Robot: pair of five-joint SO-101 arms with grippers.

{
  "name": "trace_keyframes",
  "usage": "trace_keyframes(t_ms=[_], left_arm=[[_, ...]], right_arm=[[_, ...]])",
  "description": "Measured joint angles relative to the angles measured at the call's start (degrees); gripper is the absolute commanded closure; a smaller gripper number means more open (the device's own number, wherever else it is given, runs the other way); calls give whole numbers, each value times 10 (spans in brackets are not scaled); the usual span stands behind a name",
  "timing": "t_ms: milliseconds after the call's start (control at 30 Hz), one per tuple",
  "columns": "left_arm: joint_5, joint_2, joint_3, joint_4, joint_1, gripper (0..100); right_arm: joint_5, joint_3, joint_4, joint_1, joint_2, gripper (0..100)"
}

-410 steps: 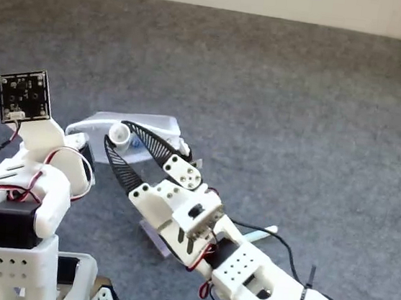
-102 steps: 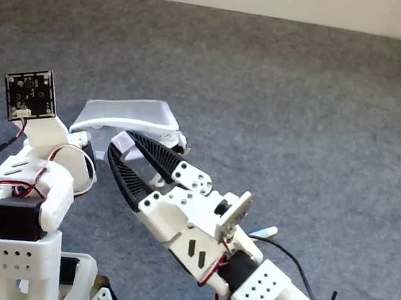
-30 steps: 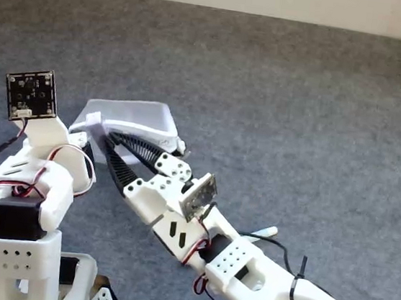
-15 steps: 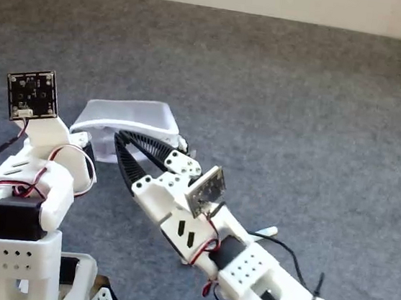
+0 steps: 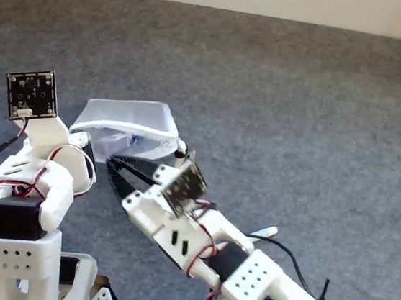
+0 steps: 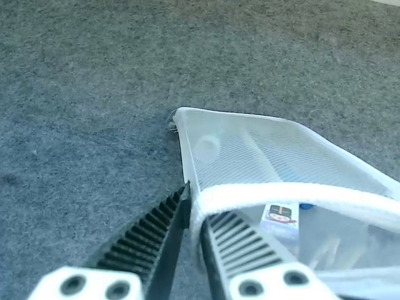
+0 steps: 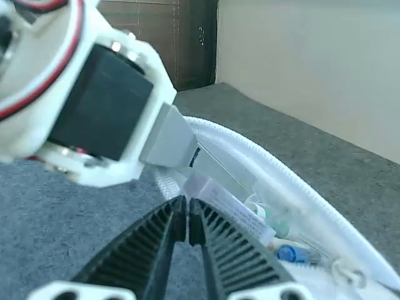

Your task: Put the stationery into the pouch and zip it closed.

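The grey, carpet-textured table (image 5: 301,96) carries everything. The white right arm (image 5: 245,271) stretches across it from the near corner toward the white left arm (image 5: 28,195). Between them the translucent white mesh pouch (image 5: 128,116) sits raised at one side with its mouth gaping, the zip not yet run. The left gripper (image 6: 190,201) is pinched almost fully together on the pouch's thick white rim, holding that edge off the table. The right gripper (image 7: 186,209) has its black ribbed jaws drawn together just beside the mouth, close under the left arm's wrist; whether anything is caught between them I cannot tell. Inside the pouch lie a small white labelled box (image 6: 279,220) and a blue-capped piece (image 7: 289,253) among pale pens. A slim pale stick (image 5: 265,232), probably a pen, lies on the table beside the right arm, well apart from the pouch. The hold on the rim looks thin, so a sideways tug on the zip could pull the fabric free and collapse the mouth. Closing now would likely shut that stray piece out.
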Motion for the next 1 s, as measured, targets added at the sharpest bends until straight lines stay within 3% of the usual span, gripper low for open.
trace_keyframes(t_ms=[133,367,800,1000], left_arm=[[0,0,0,0,0,993],[0,1,0,0,0,993],[0,1,0,0,0,993],[1,1,0,0,-38,993]], right_arm=[[-54,-82,12,34,98,995],[-69,-176,119,53,182,995],[-69,-178,417,68,-59,992],[-40,-229,537,76,-76,992]])
